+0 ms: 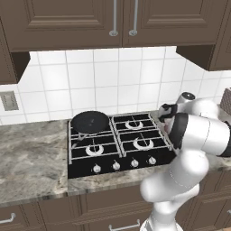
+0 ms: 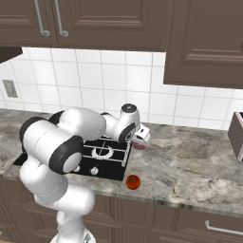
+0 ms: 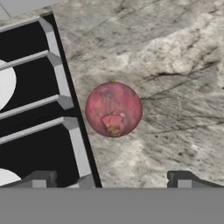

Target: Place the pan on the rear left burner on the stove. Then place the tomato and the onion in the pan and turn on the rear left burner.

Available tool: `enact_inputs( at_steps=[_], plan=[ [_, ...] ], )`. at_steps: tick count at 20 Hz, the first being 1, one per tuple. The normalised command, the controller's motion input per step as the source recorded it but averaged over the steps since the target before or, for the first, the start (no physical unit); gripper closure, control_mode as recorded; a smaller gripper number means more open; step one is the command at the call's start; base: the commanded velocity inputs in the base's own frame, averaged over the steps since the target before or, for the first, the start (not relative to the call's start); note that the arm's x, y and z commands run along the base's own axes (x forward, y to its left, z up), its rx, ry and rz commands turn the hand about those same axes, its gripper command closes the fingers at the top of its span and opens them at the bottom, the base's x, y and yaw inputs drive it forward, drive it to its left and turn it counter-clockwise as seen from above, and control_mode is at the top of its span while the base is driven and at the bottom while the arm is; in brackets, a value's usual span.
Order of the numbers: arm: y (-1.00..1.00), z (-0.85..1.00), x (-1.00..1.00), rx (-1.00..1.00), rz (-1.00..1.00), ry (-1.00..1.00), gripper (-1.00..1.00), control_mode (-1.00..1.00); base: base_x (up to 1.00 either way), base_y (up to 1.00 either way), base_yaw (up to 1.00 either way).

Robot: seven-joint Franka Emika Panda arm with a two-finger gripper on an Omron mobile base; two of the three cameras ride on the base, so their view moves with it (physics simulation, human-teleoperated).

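The stove [image 3: 30,109] fills the hand view's left side. Just right of its edge on the counter [image 3: 175,65] lies the onion [image 3: 113,109], mid-frame (a ball, no long axis), directly above the gripper [image 3: 111,179], whose fingertips are spread wide, holding nothing.

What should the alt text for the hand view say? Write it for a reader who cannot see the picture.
A dull reddish-pink onion lies on the grey marbled counter, just beside the edge of the black stove. The open gripper hangs above it, its two dark fingertips spread wide and not touching it.
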Motion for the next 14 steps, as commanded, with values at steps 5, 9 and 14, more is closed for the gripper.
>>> enact_inputs(
  at_steps=[5,9,14],
  plan=[
    [-0.14,-0.21,0.21,0.0,0.0,0.0,-1.0,-1.0,0.0,0.0,0.0],
    [-0.06,-0.18,0.26,0.0,0.0,0.0,-1.0,-1.0,0.0,0.0,0.0],
    [-0.05,-0.15,0.29,0.0,0.0,0.0,-1.0,-1.0,0.0,0.0,0.0]
  ],
)
